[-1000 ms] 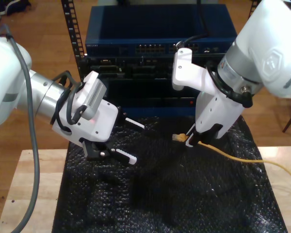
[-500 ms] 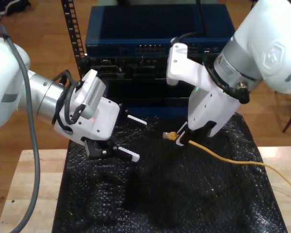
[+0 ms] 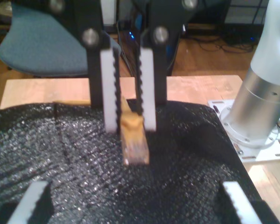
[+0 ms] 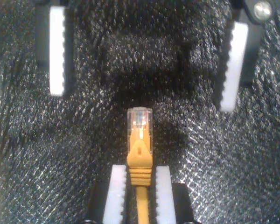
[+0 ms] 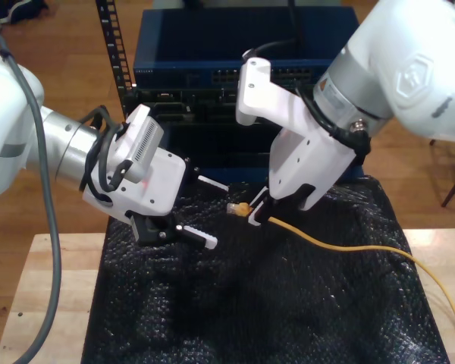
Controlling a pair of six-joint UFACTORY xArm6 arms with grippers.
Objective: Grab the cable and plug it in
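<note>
The cable point(image 5: 341, 246) is thin and yellow-orange, running from the exterior view's right edge across the black mat up to my second gripper point(image 5: 259, 216). That gripper is shut on the cable's yellow boot just behind the clear plug point(image 4: 140, 121), which sticks out ahead of its fingers point(image 4: 117, 186). The plug point(image 5: 237, 208) hangs above the mat and points toward my first gripper point(image 5: 212, 214). My first gripper is open at the exterior view's left with nothing between its fingers point(image 4: 57, 56). From my first gripper point(image 3: 136, 203), the plug point(image 3: 134, 144) faces me, held by my second gripper point(image 3: 129, 126).
A blue rack unit point(image 5: 243, 45) with rows of ports stands behind the mat. The black bubble-textured mat point(image 5: 273, 303) covers the wooden table point(image 5: 53, 288). An arm's metal base point(image 3: 266, 102) stands on the table, and a blue chair point(image 3: 42, 42) stands beyond it.
My second gripper has carried the plug toward the exterior view's left and slightly up, closer to my first gripper. My first gripper has stayed open and has hardly moved.
</note>
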